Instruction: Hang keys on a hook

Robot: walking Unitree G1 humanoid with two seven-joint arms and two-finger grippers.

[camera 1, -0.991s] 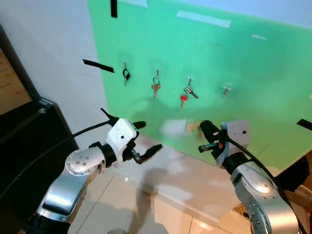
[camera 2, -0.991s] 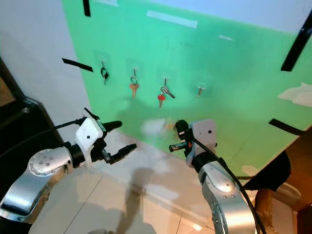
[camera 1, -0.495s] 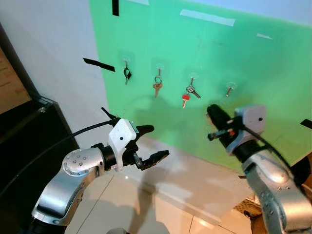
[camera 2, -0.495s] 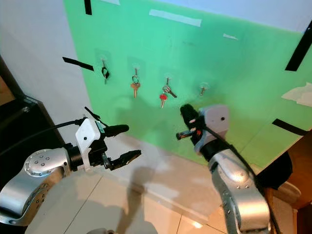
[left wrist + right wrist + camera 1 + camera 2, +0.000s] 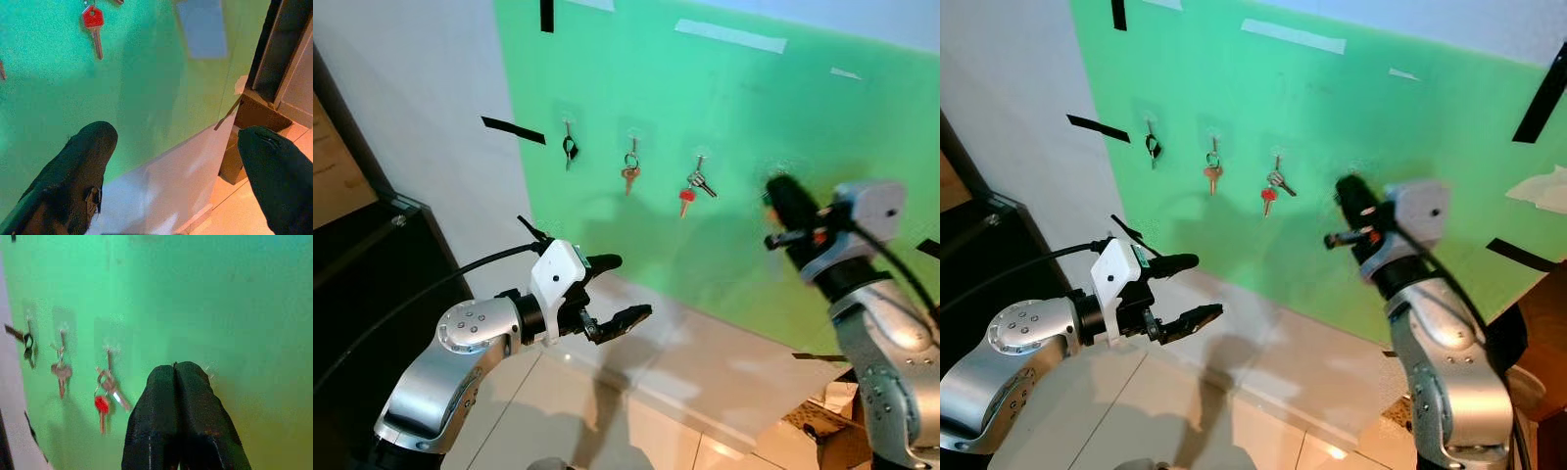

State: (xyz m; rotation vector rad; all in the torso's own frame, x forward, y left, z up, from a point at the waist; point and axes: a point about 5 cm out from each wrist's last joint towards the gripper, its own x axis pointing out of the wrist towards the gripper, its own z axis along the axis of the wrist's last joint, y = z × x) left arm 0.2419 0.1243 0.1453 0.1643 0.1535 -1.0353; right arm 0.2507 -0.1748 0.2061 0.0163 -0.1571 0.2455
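A board (image 5: 734, 108) stands against the wall (image 5: 411, 88), with a row of hooks across it. From left to right hang a small ring (image 5: 568, 149), a single key (image 5: 628, 174) and a bunch of keys (image 5: 692, 188). The right pincer (image 5: 781, 201) is raised just right of the bunch, against the board. The left pincer (image 5: 612, 290) is lower and to the left, above the floor (image 5: 597, 411). A cabinet (image 5: 362, 284) stands at far left.

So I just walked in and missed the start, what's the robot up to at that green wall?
It is working at a row of hooks on the green board. Three already carry keys: a dark key, a copper key and a red key bunch. The right gripper, fingers shut, is raised at the fourth hook; whether it holds a key is unclear. The left gripper hangs open lower down.
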